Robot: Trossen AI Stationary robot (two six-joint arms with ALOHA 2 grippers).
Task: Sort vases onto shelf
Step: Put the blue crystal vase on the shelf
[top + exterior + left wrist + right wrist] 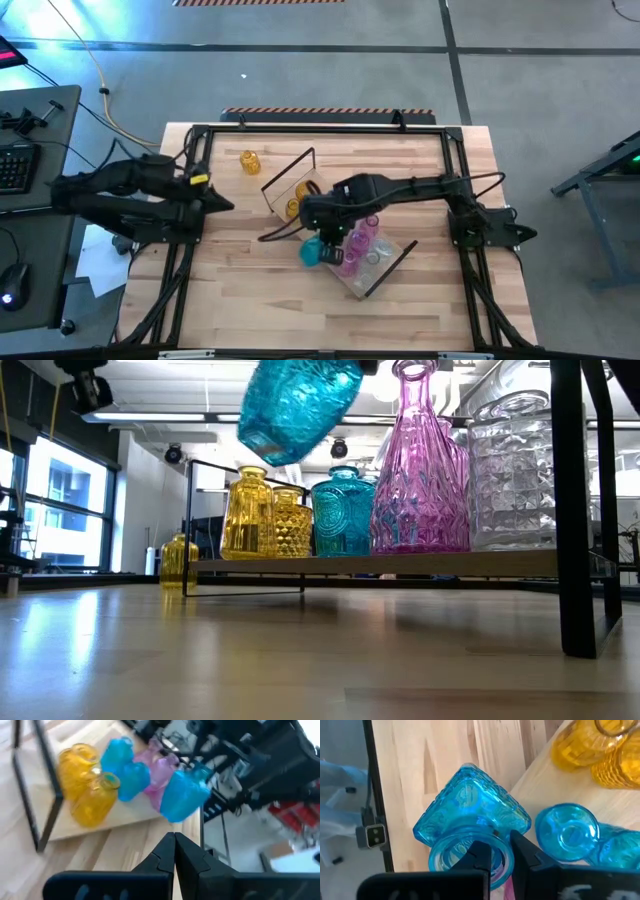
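Right gripper (pixel 501 851) clamped on teal vase (pixel 470 815) rim, tilted above shelf (pixel 400 563) | step: placing | next: upright it, lower beside teal ones | left gripper (pixel 174 851) closed, moving.

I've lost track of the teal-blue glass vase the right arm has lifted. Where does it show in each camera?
High view: the lifted teal-blue glass vase sits mid-table, under the right gripper.
Low view: top centre, hanging tilted above the shelf.
Left wrist view: right of centre, at the row's end.
Right wrist view: centre, jaws pinching its rim.
Shared landmark: the amber-yellow glass vases on the light-wood shelf.
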